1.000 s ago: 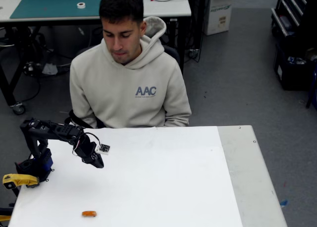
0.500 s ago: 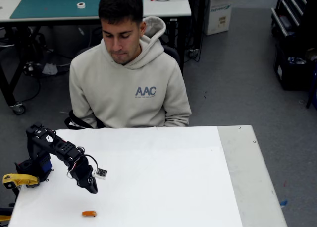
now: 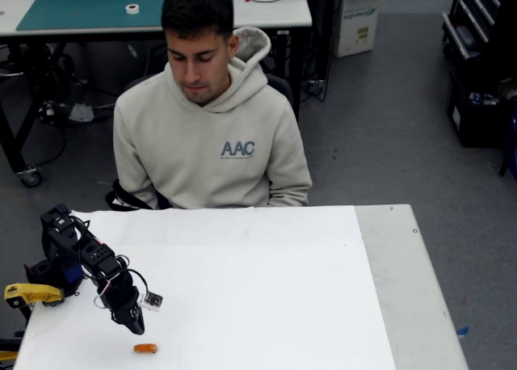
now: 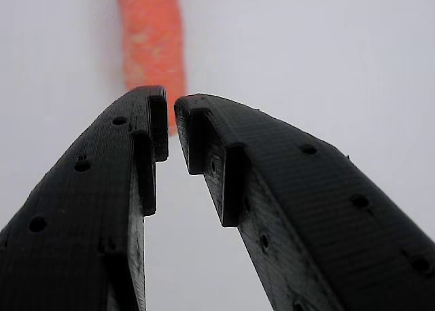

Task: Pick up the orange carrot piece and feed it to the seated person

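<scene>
The orange carrot piece lies flat on the white surface near its near-left corner in the fixed view, well apart from the seated person. In that view its long axis runs left to right, roughly parallel to the near edge of the surface. In the wrist view the carrot piece appears as a blurred orange bar running up and down the picture, its far end cut off by the top edge and its near end hidden behind the tip of the left finger.

The black arm reaches from its base at the left edge of the surface and slopes down toward the near side. The claw hangs just above and slightly left of the carrot piece in the fixed view, tip pointed down, not touching it as far as that view shows. In the wrist view the claw is nearly closed: its two fingertips stand only a narrow slit apart, widening toward the camera, and nothing is held between them.

The seated person sits at the far side of the surface in a light hoodie, head tilted down. A yellow clamp handle sits beside the arm's base at the left edge.
</scene>
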{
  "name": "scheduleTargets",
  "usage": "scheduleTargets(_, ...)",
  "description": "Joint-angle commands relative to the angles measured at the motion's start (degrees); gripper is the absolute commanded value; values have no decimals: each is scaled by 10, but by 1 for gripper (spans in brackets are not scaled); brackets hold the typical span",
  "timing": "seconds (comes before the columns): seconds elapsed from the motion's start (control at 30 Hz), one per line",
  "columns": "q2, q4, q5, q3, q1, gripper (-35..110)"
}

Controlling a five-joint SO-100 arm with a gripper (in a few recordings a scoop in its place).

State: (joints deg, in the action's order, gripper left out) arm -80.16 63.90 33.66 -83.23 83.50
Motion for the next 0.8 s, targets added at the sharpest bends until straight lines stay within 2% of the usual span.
scheduleTargets(0.0,1,2,11,50,13,-2)
scheduleTargets(0.77,12,1,12,50,13,-1)
